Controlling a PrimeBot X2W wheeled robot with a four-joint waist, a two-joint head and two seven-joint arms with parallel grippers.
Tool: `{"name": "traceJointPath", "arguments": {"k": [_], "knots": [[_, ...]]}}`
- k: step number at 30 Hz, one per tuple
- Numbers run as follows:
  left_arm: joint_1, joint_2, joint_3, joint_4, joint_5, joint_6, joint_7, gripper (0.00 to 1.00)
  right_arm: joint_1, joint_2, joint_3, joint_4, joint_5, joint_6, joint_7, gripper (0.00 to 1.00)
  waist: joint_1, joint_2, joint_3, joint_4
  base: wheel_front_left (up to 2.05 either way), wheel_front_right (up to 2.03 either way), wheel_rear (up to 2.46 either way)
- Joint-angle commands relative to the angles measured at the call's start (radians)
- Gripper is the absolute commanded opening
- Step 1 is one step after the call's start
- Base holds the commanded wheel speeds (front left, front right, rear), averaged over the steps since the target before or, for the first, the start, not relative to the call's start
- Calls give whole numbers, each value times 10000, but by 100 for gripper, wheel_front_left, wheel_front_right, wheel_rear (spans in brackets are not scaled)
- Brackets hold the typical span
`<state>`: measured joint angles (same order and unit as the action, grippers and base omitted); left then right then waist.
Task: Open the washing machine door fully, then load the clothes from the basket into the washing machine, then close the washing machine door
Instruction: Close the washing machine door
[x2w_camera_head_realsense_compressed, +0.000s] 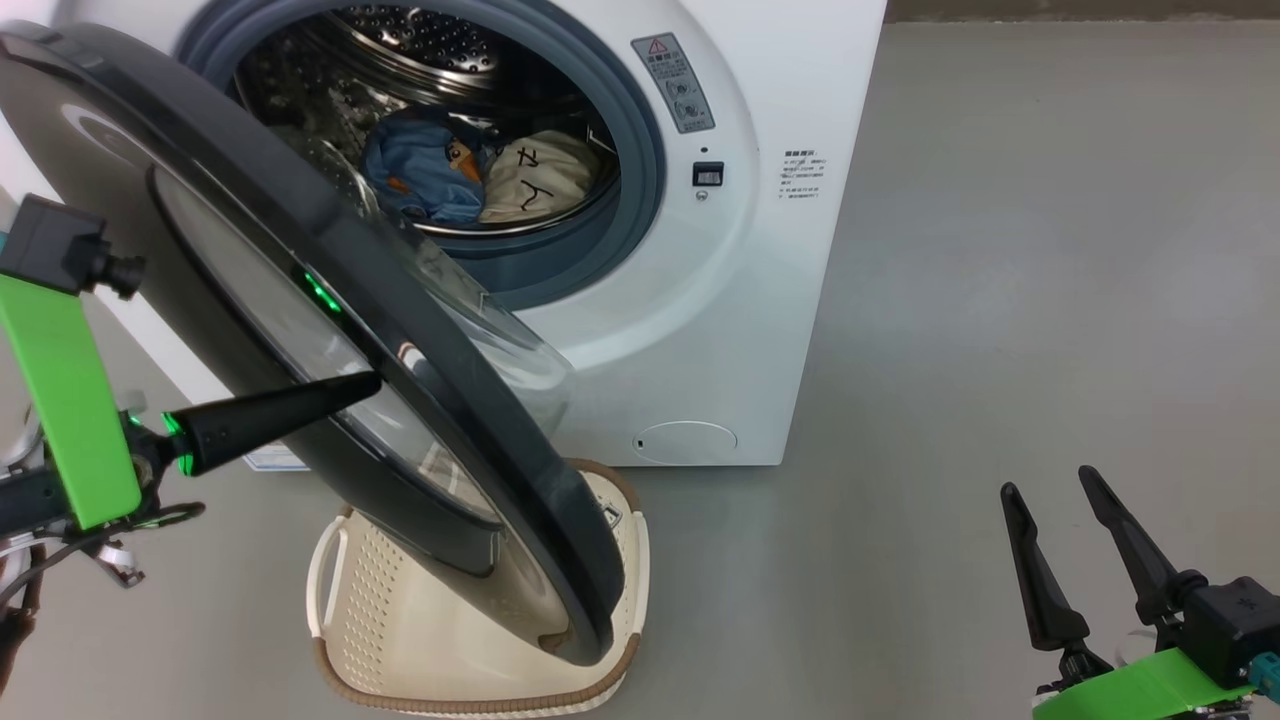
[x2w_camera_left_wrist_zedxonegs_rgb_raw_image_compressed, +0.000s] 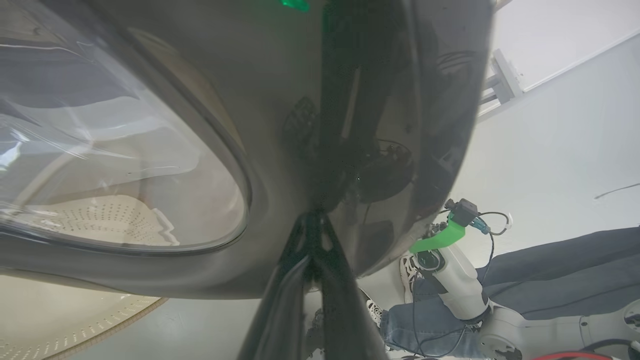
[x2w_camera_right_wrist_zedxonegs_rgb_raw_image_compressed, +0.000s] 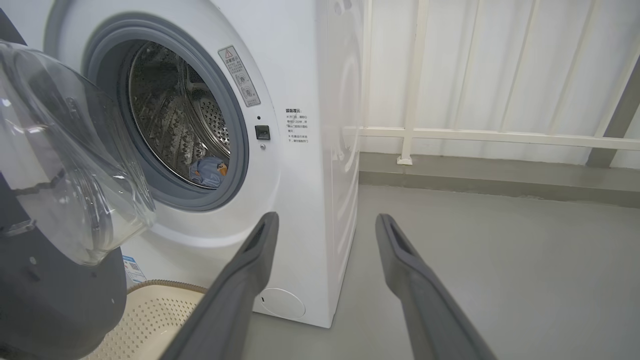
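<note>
- The washing machine (x2w_camera_head_realsense_compressed: 760, 250) stood on the grey floor (x2w_camera_head_realsense_compressed: 1000, 300), its back toward the floor's far edge. Its round mouth was uncovered.
- The washing machine door (x2w_camera_head_realsense_compressed: 470, 450) hung about half open from its hinge on the robot's left. It stood upright on edge, at a slant to the washer's front.
- The door was round, so it had no real long axis. Its glossy outer face pointed toward the robot's left arm, its glass bowl bulged back toward the drum, and its free edge pointed out over the basket (x2w_camera_head_realsense_compressed: 375, 600).
- The clothes (x2w_camera_head_realsense_compressed: 480, 175), one blue and one cream, lay low in the drum near its front lip. The basket sat on the floor just before the washer and looked empty.
- The left end effector (x2w_camera_head_realsense_compressed: 360, 385) had its fingers pressed together, with the tip touching the door's outer face and pinching nothing.
- The right end effector (x2w_camera_head_realsense_compressed: 1047, 482) was spread wide and empty above the floor, well apart from the washer.
- Judging by this, closing the door was the step in hand.
- The bare tip could skid across the glossy rim and lose the door.
- A fold of cloth over the gasket could stop the latch.
- The door's lower edge might catch the basket.
</note>
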<state>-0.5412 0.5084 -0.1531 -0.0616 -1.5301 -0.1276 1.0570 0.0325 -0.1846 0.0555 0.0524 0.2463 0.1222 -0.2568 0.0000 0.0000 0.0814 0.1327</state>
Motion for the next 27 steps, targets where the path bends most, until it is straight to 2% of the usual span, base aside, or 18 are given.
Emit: {"name": "traceJointPath", "arguments": {"k": [1,7,9,11,13,14,15,16,20,21,27], "knots": [[-299,510,526,-172,175,-31,-156,0,-229,-80,195,-256,-63,85,-49,100,0,0,-16,41,0,0,0],[694,793,658,-74,589,-31,-812,0,-204,-74,231,-221,-61,85,-49,100,0,0,-185,132,0,0,0],[1136,880,705,-61,743,-31,-1137,10,-170,-76,239,-215,-53,85,-49,100,0,0,-239,139,0,0,0],[1578,1056,656,-94,1029,-31,-1496,42,-143,-105,276,-209,-31,85,-49,100,0,0,-288,113,0,0,0],[2031,1120,578,-104,1129,-31,-1875,49,-115,-143,268,-210,-13,85,-49,100,0,0,-349,77,0,0,0],[2233,1142,599,-70,1205,-31,-2154,74,-97,-155,266,-211,-4,85,-49,100,0,0,-380,54,0,0,0],[2435,1165,578,-56,1285,-31,-2414,92,-76,-165,275,-207,5,85,-49,100,0,0,-411,25,0,0,0],[2634,1193,526,-66,1344,-31,-2645,100,-58,-175,279,-210,13,85,-49,100,0,0,-424,2,0,0,0],[3333,1259,381,-15,1705,-31,-3887,100,17,-209,299,-213,26,85,-49,100,0,0,-479,-126,0,0,0],[3333,1259,381,-15,1705,-31,-3887,100,17,-209,299,-213,26,85,-49,100,0,0,-479,-126,0,0,0],[3986,1370,-77,402,2157,-31,-6022,100,87,-234,268,-184,15,85,-49,100,0,0,-497,-347,0,0,0]]}}
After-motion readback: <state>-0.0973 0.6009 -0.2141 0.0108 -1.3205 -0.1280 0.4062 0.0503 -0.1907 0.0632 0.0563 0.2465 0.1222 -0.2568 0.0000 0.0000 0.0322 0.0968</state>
